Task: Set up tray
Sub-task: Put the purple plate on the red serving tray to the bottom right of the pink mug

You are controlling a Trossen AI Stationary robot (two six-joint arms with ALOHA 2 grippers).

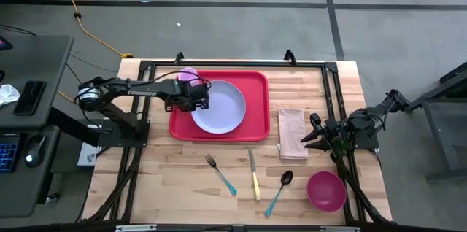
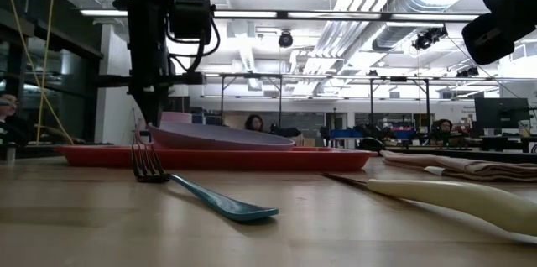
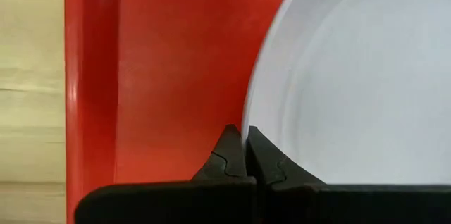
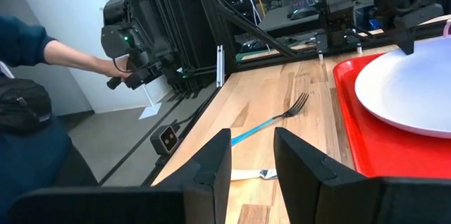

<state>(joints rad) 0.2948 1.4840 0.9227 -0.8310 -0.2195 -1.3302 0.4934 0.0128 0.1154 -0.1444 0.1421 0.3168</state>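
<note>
Behind the wooden table [image 1: 182, 181] stretches a large workshop with ceiling ducts and bright lights; a person's hand [image 4: 116, 69] reaches toward the frame at the table's edge.

On the table, the red tray [image 1: 257, 108] lies flat directly under the left gripper [image 1: 201, 99]. A lavender plate [image 1: 226, 108] rests inside the tray. The left gripper is closed tight on the plate's rim, which sits pinched between its fingertips [image 3: 229, 153], with the tray's red floor just to one side of them. A small pink cup [image 1: 187, 75] stands on the tray just behind this gripper.

The right gripper [image 1: 312, 138] waits well away from the tray, near the table's right edge, its jaws parted and holding nothing. A folded beige napkin [image 1: 292, 131] lies just beside it, between it and the tray. A magenta bowl [image 1: 326, 190] sits near it, toward the table's front edge.

Farther from the right gripper, along the front, lie a spoon [image 1: 279, 190] with a teal handle, a knife [image 1: 254, 176] with a cream handle, and a fork [image 1: 220, 174] with a teal handle.
</note>
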